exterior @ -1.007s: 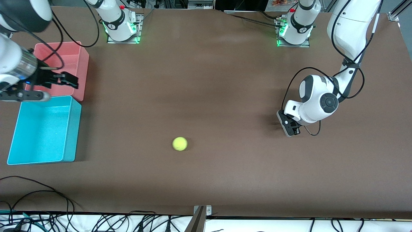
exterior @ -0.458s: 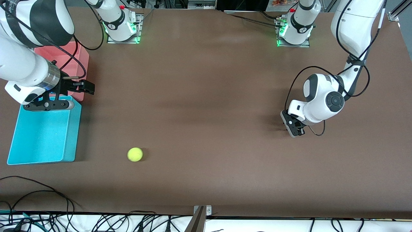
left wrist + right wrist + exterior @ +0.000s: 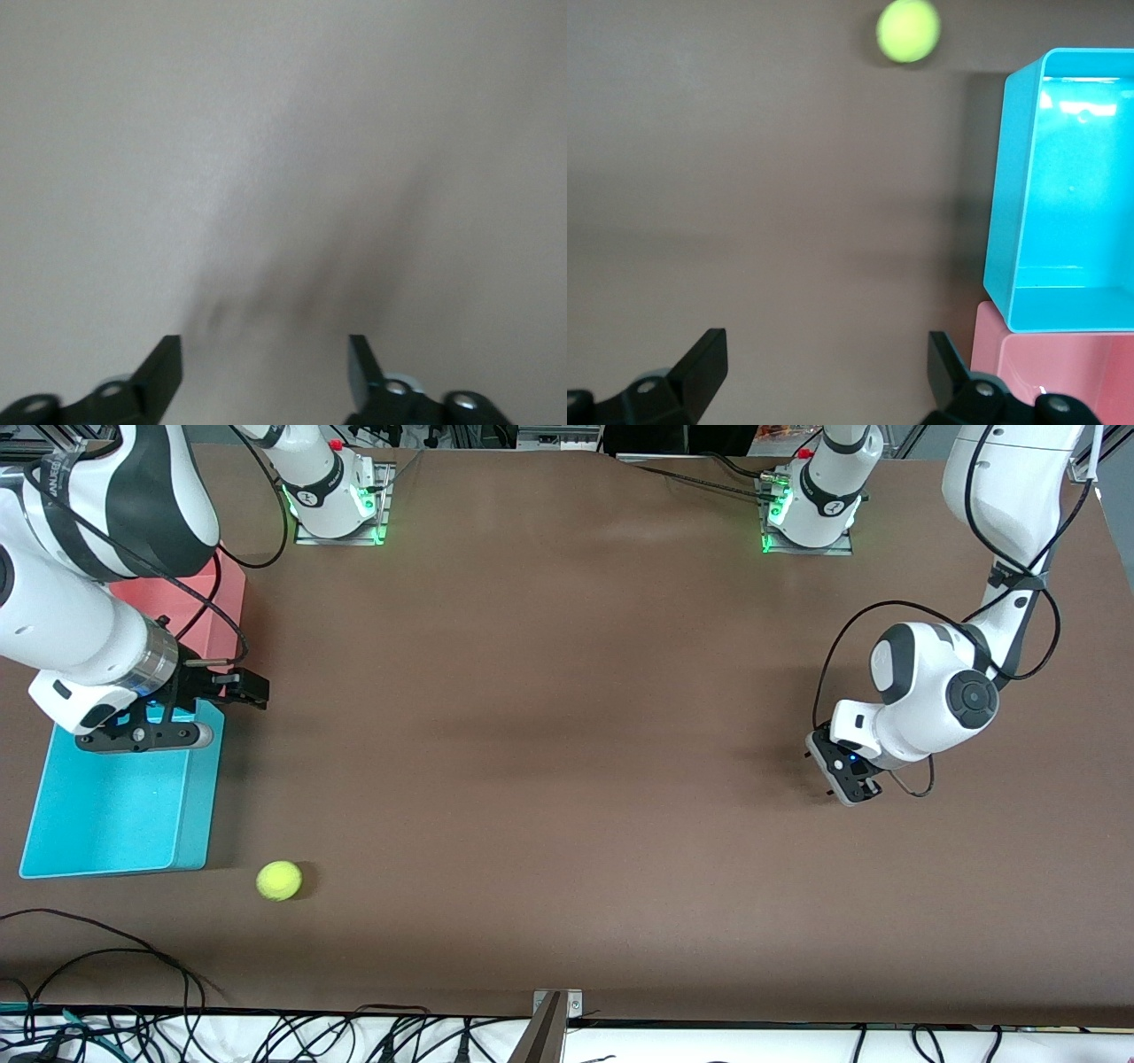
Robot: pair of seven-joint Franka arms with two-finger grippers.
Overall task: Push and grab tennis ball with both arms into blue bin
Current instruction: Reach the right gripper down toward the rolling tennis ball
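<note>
Since half a second ago the tennis ball [image 3: 279,880] has rolled along the brown table [image 3: 567,779] toward the right arm's end and nearer to the front camera. It now lies on the bare tabletop just beside the blue bin's [image 3: 190,841] near corner, apart from the wall and outside the bin. The left gripper [image 3: 848,772] has drawn away from the ball, toward the left arm's end of the table. The right gripper [image 3: 232,684] has shifted only slightly and hangs over the table at the corner where the blue bin and the pink-red bin [image 3: 226,589] meet.

The ball is between neither pair of jaws. It sits well apart from the left gripper, with most of the table's length between them. It is much closer to the right gripper, but nearer to the front camera than it, alongside the blue bin.

In the right wrist view the jaws stand wide apart with nothing between them. In the blurred left wrist view the jaws also appear apart over bare table.
</note>
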